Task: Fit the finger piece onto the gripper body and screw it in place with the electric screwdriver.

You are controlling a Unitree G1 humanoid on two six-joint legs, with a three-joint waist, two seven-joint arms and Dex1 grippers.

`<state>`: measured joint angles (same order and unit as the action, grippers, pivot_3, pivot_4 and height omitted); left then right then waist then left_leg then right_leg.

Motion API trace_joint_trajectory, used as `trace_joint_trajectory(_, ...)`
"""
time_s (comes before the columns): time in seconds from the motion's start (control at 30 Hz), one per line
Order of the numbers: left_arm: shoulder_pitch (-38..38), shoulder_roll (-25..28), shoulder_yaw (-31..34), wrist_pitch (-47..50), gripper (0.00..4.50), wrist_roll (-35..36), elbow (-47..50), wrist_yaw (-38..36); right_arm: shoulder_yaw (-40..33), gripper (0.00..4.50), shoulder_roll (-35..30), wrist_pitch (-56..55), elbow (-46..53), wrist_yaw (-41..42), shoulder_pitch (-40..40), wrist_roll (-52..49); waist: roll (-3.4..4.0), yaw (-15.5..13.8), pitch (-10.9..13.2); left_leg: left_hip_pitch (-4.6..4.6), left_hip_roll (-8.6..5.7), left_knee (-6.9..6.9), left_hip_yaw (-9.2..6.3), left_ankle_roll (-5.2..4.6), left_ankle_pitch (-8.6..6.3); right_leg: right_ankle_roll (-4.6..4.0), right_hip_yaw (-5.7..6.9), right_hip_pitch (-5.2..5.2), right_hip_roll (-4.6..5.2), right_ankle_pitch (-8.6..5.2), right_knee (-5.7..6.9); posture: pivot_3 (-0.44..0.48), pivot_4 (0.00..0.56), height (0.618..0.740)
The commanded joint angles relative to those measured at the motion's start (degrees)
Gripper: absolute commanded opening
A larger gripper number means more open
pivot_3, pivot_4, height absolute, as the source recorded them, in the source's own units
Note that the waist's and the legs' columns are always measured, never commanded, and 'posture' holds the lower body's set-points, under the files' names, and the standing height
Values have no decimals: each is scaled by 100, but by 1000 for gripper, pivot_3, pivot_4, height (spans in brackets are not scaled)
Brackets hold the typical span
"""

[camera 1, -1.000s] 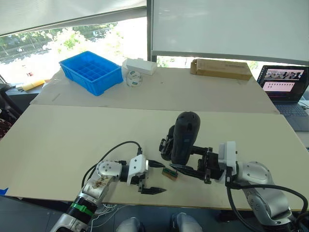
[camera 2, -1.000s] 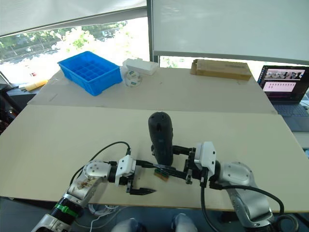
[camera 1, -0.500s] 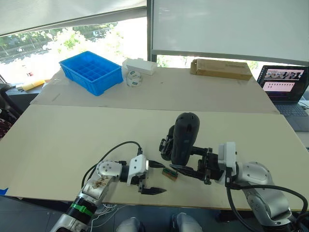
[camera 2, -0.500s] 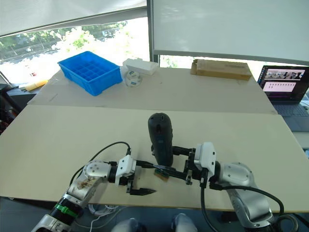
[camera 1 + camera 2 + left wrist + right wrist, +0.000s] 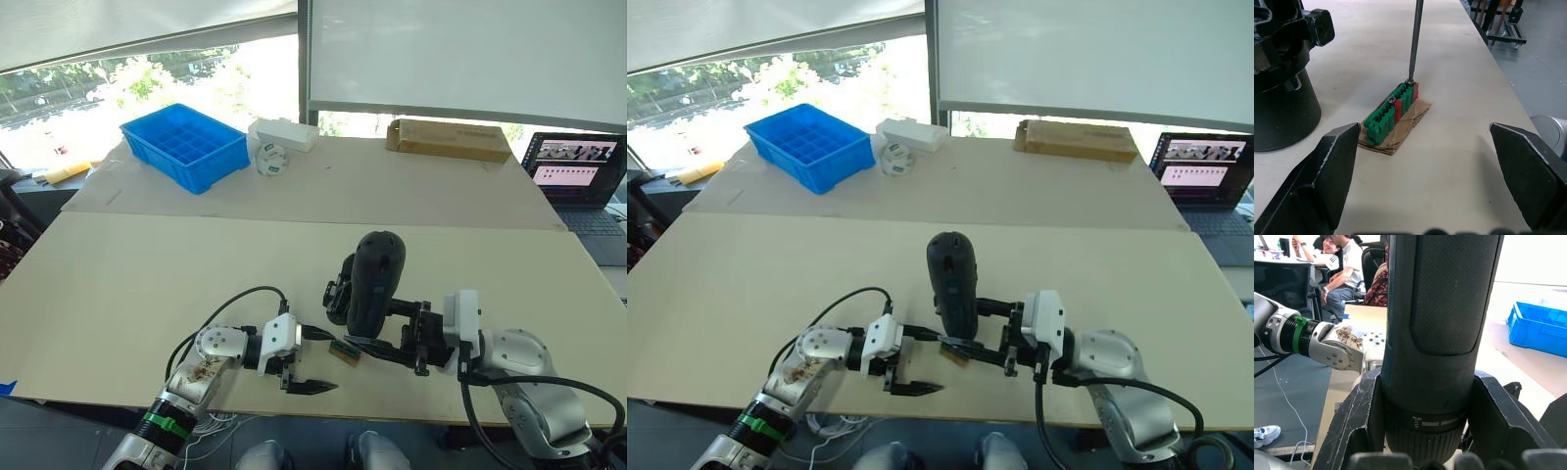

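My right gripper (image 5: 377, 323) is shut on the electric screwdriver (image 5: 375, 279), a thick black cylinder held upright over the table's near edge. Its thin metal bit (image 5: 1414, 44) points down, with the tip on the small green-and-tan block (image 5: 1391, 115). The black gripper body (image 5: 338, 291) stands just behind the screwdriver; its round base (image 5: 1281, 107) is beside the block. My left gripper (image 5: 328, 360) lies low on the table left of the block, open, its fingers (image 5: 1327, 171) spread either side of it. The finger piece is hidden.
A blue compartment bin (image 5: 186, 147), a white box (image 5: 284, 132) and a tape roll (image 5: 269, 160) sit at the far left. A cardboard box (image 5: 449, 139) lies far back, a laptop (image 5: 583, 176) at the right. People sit beyond the table (image 5: 1347, 264).
The screwdriver in my right gripper has dipped very slightly. My left gripper has stayed where it was.
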<state>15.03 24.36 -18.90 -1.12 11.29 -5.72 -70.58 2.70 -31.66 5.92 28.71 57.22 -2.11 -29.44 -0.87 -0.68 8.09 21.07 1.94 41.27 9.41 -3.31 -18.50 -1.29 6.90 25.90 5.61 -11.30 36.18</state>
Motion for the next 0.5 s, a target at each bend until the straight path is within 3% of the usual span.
trace_joint_trajectory(0.03,-158,27,-159,52,4500,-58,-105,-50,-103,1943,14,-234,282,12,0,-95,0,1,0,0,0,0,0,0,0,0,0,0,0,0,0,0,150,740)
trace_joint_trajectory(0.5,-113,17,-159,91,4500,-57,-105,-49,6,1943,52,-337,61,8,-67,144,1,0,-1,-1,0,0,0,0,0,0,-1,-2,0,0,0,0,150,740)
